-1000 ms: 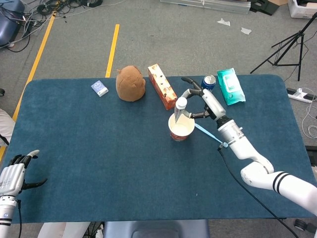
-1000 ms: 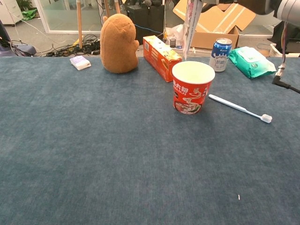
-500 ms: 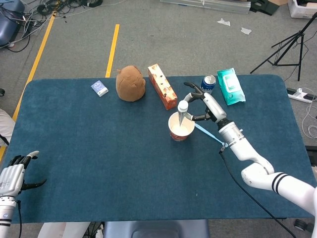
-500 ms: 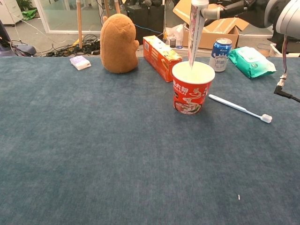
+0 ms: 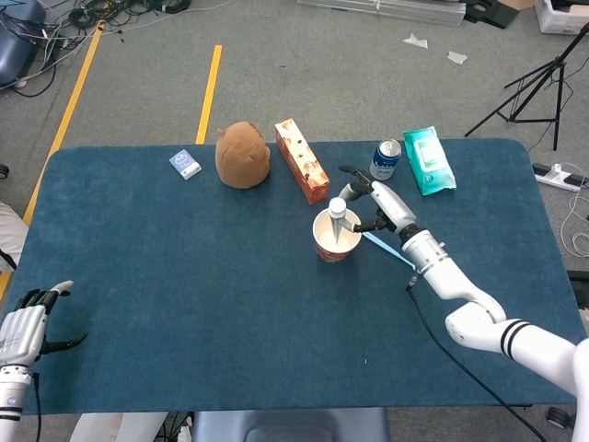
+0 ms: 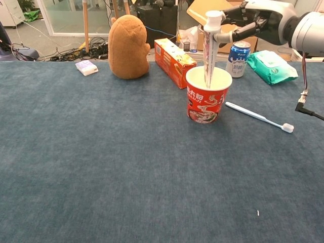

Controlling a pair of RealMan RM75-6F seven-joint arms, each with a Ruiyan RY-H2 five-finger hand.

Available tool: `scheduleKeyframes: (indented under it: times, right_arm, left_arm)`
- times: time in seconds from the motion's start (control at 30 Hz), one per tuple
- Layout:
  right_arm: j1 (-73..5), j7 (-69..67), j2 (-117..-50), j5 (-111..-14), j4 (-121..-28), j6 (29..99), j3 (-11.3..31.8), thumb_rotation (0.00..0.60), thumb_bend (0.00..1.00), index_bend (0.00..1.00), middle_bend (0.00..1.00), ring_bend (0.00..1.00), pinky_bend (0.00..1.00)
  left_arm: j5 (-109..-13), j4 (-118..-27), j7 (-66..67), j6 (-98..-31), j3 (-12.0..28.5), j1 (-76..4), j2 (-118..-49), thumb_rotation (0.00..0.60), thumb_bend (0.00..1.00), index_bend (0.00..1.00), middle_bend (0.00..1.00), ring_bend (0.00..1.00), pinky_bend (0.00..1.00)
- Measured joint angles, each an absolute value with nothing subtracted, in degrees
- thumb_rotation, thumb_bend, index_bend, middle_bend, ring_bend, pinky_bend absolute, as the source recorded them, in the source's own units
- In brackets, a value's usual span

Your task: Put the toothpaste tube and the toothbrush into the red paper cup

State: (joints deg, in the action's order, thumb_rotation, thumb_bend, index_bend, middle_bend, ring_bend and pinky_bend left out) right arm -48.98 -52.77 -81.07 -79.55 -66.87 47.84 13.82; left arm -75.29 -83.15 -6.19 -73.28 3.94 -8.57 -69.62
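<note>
Holding toothpaste tube [image 6: 210, 49] upright in red paper cup [image 6: 208, 94], right hand [image 5: 373, 197] fingers grasping its cap | toothbrush [image 6: 259, 117] on bench | left hand [image 5: 26, 323] released.

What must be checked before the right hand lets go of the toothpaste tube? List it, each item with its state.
1. Toothpaste tube has its lower end inside the red paper cup, cap up: ok.
2. Tube resting on the cup's bottom: cannot tell, hidden by the wall.
3. Right hand holds the tube near its cap: ok.
4. Cup upright on the table: ok.
5. Toothbrush in the cup: not ok, it lies on the table right of the cup.
6. Left hand far from the cup: ok.
</note>
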Motion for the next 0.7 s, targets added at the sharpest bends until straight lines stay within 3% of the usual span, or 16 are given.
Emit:
scheduleKeyframes:
  times: [0.7]
  right_arm:
    - [-50.74, -41.80, -81.24, -75.74, -66.46, 42.11, 13.95, 0.600, 0.21, 0.69, 0.11, 0.00, 0.33]
  left_arm:
    - [-75.38, -82.03, -7.08, -73.20, 3.90, -8.19, -70.20, 0.600, 0.03, 0.17, 0.28, 0.22, 0.13]
